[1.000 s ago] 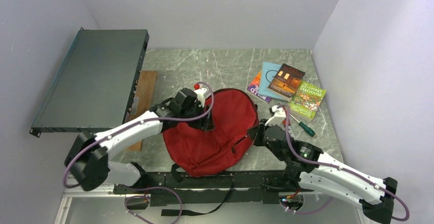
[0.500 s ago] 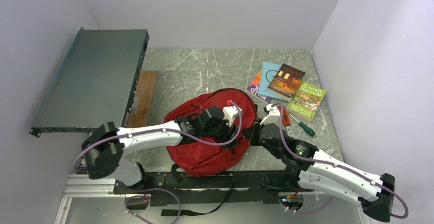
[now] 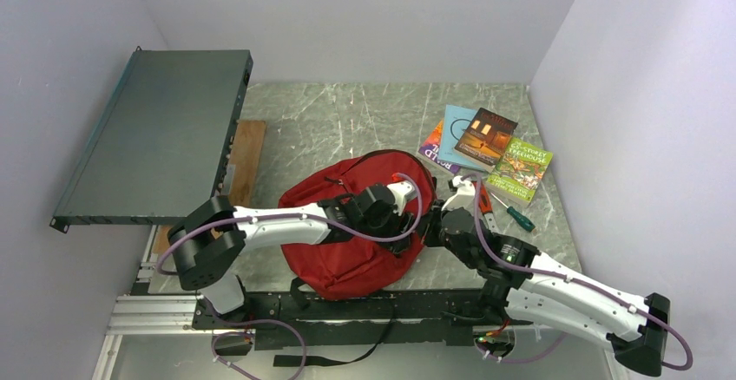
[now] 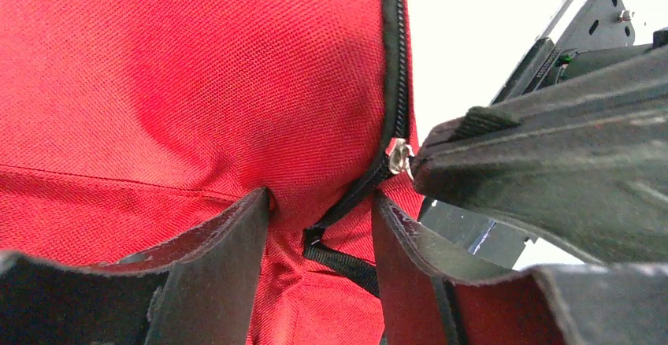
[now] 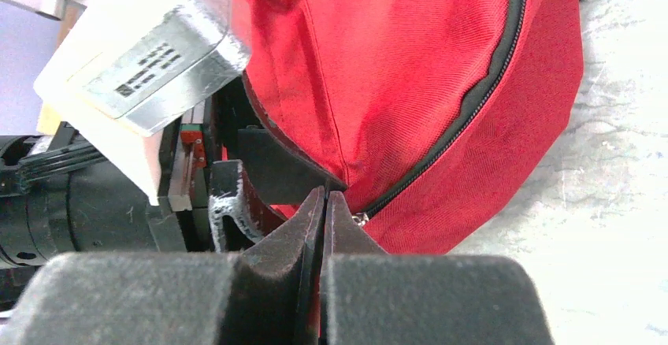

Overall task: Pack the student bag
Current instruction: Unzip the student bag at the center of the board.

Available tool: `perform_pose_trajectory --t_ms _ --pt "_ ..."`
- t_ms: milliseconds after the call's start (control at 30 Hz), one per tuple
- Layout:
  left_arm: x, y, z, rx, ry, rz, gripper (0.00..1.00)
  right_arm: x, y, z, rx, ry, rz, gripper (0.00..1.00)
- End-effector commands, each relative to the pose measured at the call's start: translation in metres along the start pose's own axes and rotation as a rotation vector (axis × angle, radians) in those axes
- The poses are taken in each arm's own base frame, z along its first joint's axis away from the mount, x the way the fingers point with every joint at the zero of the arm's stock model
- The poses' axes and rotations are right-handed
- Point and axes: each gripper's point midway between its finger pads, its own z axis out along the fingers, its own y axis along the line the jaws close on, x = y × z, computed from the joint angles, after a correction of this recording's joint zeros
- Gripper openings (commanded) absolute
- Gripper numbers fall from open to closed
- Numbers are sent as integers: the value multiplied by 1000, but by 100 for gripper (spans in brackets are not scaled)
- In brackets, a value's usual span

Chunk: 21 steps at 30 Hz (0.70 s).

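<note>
Fabric fills about half of the left wrist view, so only a patch of the student bag (image 3: 343, 258) shows there: red weave, a black zipper (image 4: 394, 61) running down the upper right, and a bit of black webbing low in the middle. Fingers of the left gripper (image 4: 321, 203) stand partly apart with that zipper seam between them; whether they squeeze the cloth is not clear. From above, the tips of both grippers are hidden under their own wrists where they meet at the bag's right edge, mid-frame. Fingers of the right gripper (image 5: 324, 199) are pressed flat together at the bag's edge, right beside a small metal zipper pull (image 4: 400, 156); whether anything is pinched between them cannot be made out.

The bag lies on the marble-patterned table (image 3: 347, 115) at the centre of the top view, and the left arm crosses over it, covering its middle. Books (image 3: 486, 137) fan out at upper right, with a green-handled screwdriver (image 3: 523, 219) just below them. A dark metal panel (image 3: 156, 137) fills the upper left, overlapping a wooden board (image 3: 246, 150).
</note>
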Motion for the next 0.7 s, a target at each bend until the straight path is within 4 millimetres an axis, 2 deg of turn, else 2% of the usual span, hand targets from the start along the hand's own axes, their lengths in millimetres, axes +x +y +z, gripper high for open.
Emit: perform_pose_trajectory --t_ms 0,67,100,133,233,367,467,533,667 --pt "-13 -2 9 -10 -45 -15 54 -31 26 -6 -62 -80 62 0" --pt "-12 2 12 -27 -41 0 50 -31 23 -5 -50 -79 69 0" --pt "-10 5 13 -35 -36 6 44 -31 21 -5 -41 -81 76 0" --pt "-8 6 14 -38 -32 12 35 -32 19 -5 -32 -85 83 0" --pt "-3 18 12 -89 -32 24 0 -38 9 -5 3 -94 99 0" --pt "11 28 4 -113 -29 82 0 -50 -14 -5 114 -97 91 0" --pt "26 26 -6 -103 -11 148 0 -68 -28 -2 170 -85 76 0" --pt "35 22 -12 -88 0 204 0 -78 -37 4 197 -51 65 0" --pt "45 22 -25 -124 1 322 0 -93 -70 23 255 39 83 0"
